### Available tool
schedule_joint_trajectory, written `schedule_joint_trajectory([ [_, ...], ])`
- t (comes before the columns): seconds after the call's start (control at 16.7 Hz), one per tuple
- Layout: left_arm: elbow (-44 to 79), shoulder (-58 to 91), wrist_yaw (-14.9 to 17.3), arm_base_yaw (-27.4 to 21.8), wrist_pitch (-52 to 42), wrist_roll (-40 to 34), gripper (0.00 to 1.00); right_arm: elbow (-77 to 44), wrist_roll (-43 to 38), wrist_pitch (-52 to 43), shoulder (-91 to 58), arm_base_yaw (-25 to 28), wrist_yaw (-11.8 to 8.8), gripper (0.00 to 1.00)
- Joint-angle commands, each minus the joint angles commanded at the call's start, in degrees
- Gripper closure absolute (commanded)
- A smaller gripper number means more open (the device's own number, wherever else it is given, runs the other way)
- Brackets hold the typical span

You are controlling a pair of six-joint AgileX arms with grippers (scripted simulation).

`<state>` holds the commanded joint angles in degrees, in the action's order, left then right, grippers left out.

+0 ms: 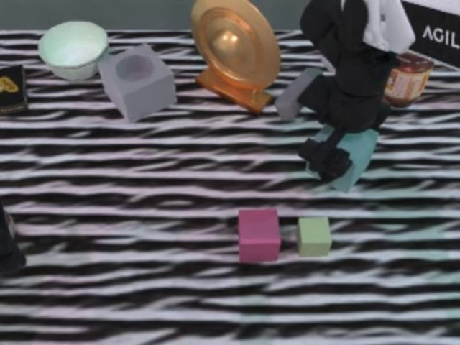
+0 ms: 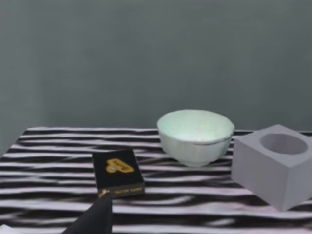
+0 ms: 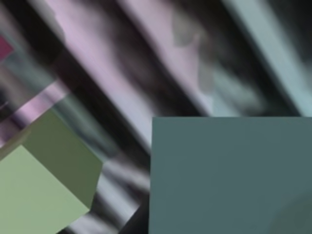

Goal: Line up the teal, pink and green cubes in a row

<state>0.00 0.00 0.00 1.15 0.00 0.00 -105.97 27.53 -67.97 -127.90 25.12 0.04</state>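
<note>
teal cube (image 1: 361, 149): half hidden under right arm | right fingers: grip unreadable

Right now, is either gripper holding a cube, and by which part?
The right gripper is down on the teal cube, seemingly over its near-left edge, but its fingers are hidden, so a hold cannot be told. The left gripper holds nothing.

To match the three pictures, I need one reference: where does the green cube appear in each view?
Top view: the green cube lies right of centre, just right of the pink cube.
Left wrist view: it is not in it.
Right wrist view: the green cube fills a lower corner, beside the teal cube.
Shared landmark: the teal cube, under the right gripper in the top view.
</note>
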Motion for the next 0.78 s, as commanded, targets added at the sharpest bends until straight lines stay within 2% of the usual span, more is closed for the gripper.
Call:
schedule_joint_trajectory([
  [0.3, 0.00, 0.00, 0.00, 0.00, 0.00, 0.00, 0.00, -9.46, 2.01, -5.49, -5.98, 5.03, 0.06, 1.00],
  [0.78, 0.00, 0.00, 0.00, 0.00, 0.00, 0.00, 0.00, -46.61, 7.19, -22.84, -23.61, 20.06, 0.02, 1.00],
])
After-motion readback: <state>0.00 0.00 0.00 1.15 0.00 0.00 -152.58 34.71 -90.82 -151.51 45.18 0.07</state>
